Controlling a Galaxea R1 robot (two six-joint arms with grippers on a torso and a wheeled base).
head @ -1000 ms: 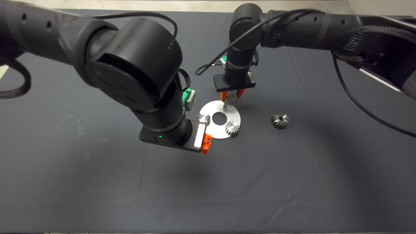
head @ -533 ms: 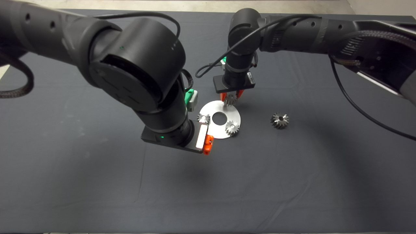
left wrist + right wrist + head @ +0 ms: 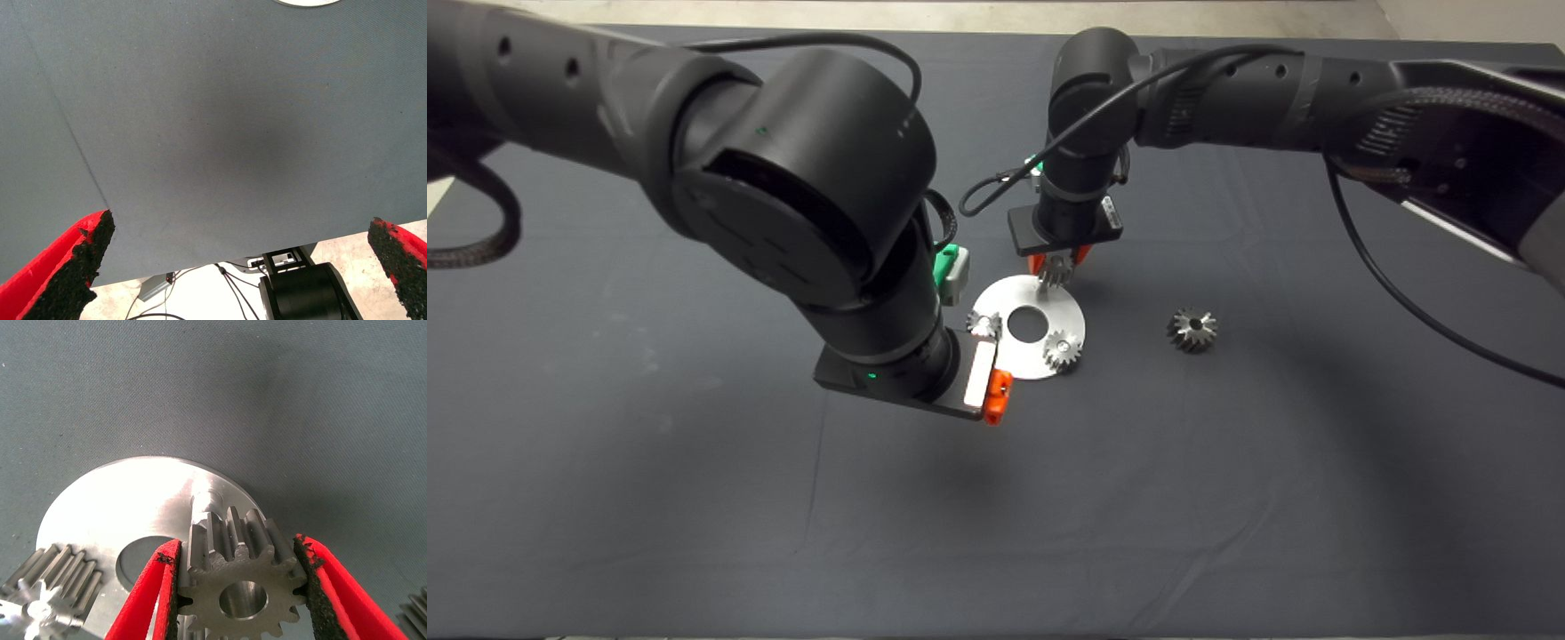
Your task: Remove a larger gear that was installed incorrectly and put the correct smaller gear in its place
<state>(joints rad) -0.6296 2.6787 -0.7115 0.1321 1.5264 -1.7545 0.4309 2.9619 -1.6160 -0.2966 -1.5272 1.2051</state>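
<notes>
Right hand [image 3: 237, 587], clamped on the smaller gear [image 3: 235, 587] above the plate [image 3: 1049, 307] at frame centre, risked missing the post [image 3: 205, 499] if off-axis; left hand [image 3: 240, 267] hung open.

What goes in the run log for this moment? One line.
right gripper: shut on smaller gear, above plate peg | left gripper: open, over mat | larger gear: on mat

Silver smaller gear [image 3: 237, 583], dark grey larger gear [image 3: 1192, 330], dark mat [image 3: 694, 498].
</notes>
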